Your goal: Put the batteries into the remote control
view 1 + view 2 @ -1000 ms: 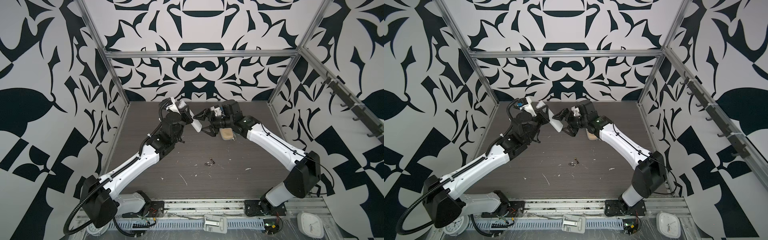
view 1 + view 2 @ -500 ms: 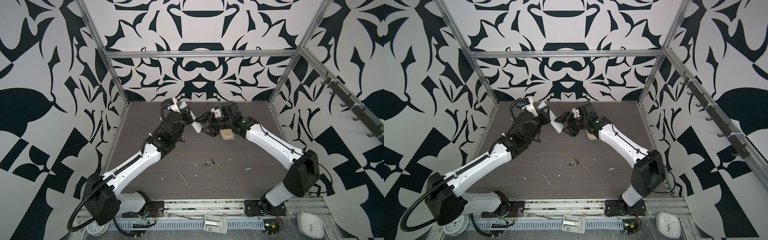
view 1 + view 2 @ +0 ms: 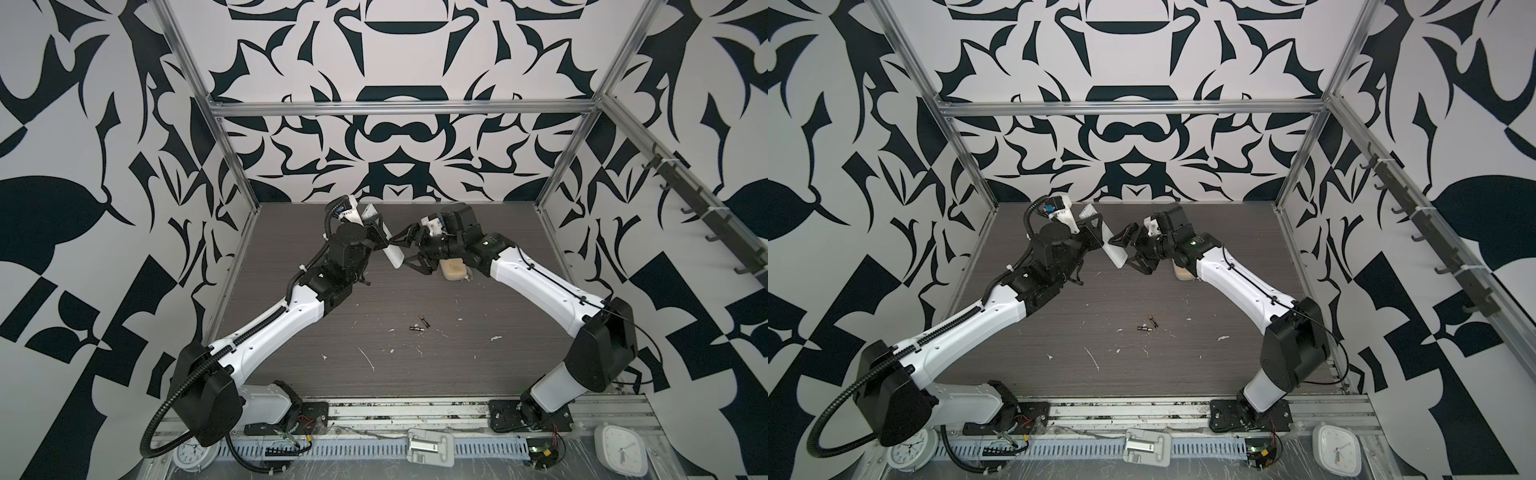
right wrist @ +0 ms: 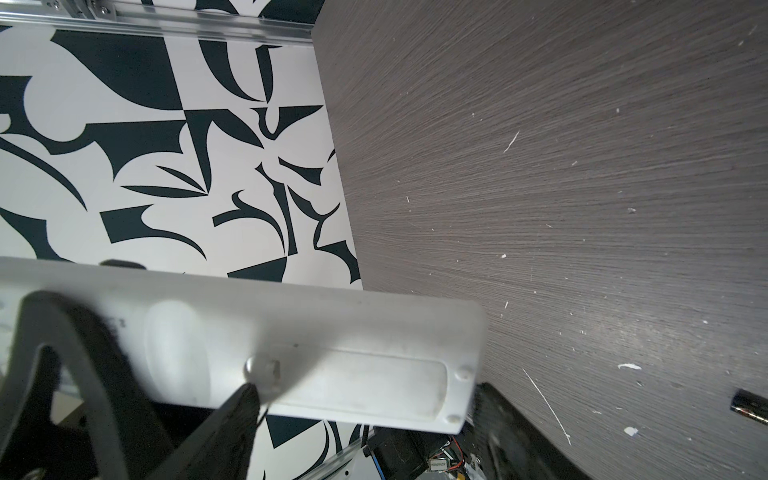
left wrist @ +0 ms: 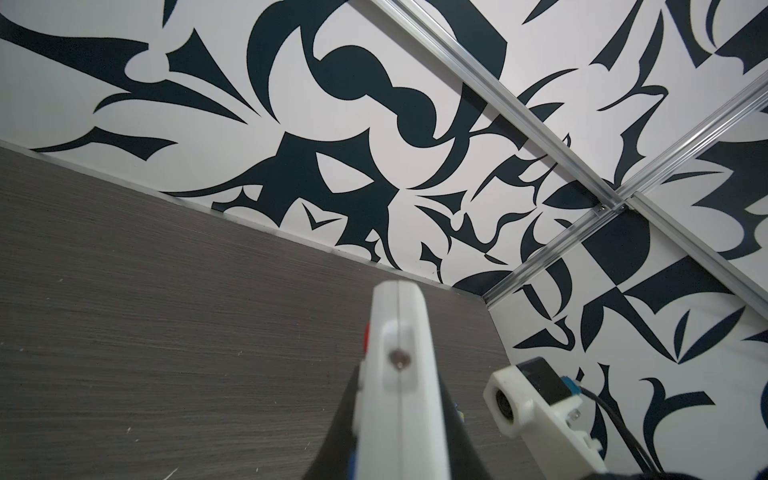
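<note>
My left gripper (image 3: 376,237) (image 3: 1096,235) is shut on the white remote control (image 3: 392,253) (image 3: 1116,254), holding it tilted above the back of the table. The left wrist view shows the remote (image 5: 401,374) end-on between the black fingers (image 5: 345,415). My right gripper (image 3: 410,253) (image 3: 1130,251) (image 4: 374,409) is open and straddles the remote's lower end. One of its fingertips (image 4: 245,399) touches the remote's plain back (image 4: 332,353) at the notch of the battery cover. Two batteries (image 3: 417,328) (image 3: 1144,328) lie loose mid-table, and one (image 4: 750,407) shows in the right wrist view.
A beige oblong case (image 3: 453,268) (image 3: 1183,272) lies on the table under the right forearm. White scraps (image 3: 368,359) are strewn over the dark wood table (image 3: 478,374). Patterned walls and metal frame posts (image 3: 232,166) enclose the table on three sides.
Both arms have stayed almost in place. The right gripper's jaws have shifted slightly around the remote's lower end.
</note>
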Robot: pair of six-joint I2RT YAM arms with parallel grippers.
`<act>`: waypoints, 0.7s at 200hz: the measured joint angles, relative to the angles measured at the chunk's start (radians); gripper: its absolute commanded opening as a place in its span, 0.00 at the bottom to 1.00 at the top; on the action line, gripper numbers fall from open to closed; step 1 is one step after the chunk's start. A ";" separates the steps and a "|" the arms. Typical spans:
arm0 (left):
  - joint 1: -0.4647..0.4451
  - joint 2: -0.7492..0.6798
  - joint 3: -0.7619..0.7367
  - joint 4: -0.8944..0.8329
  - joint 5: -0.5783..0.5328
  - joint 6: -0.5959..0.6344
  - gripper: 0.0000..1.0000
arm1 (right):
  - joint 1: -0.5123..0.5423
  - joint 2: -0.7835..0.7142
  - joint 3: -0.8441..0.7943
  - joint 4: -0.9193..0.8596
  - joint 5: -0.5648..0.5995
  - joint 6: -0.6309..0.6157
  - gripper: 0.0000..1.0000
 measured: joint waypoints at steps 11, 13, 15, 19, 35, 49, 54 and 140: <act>0.000 0.000 0.000 -0.001 0.003 0.002 0.00 | -0.001 0.000 0.000 -0.001 -0.001 0.000 0.84; 0.000 0.000 0.000 -0.001 0.004 0.002 0.00 | -0.001 0.000 0.000 -0.001 -0.001 0.000 0.84; 0.000 0.000 0.000 -0.001 0.004 0.003 0.00 | -0.001 0.000 0.000 -0.001 -0.001 0.000 0.84; 0.000 0.000 0.000 -0.001 0.005 0.003 0.00 | -0.001 0.000 0.000 -0.001 -0.001 0.000 0.84; 0.000 0.000 0.000 -0.001 0.008 0.004 0.00 | -0.003 0.000 0.000 -0.001 -0.002 0.000 0.84; 0.001 -0.001 0.000 -0.001 0.012 0.005 0.00 | -0.004 0.000 0.000 -0.001 -0.004 0.000 0.84; 0.001 -0.001 0.000 -0.001 0.013 0.006 0.00 | -0.004 0.000 0.001 -0.001 -0.004 0.000 0.84; 0.002 -0.003 0.000 -0.006 0.052 0.014 0.00 | -0.024 0.000 0.009 -0.020 0.002 0.010 0.82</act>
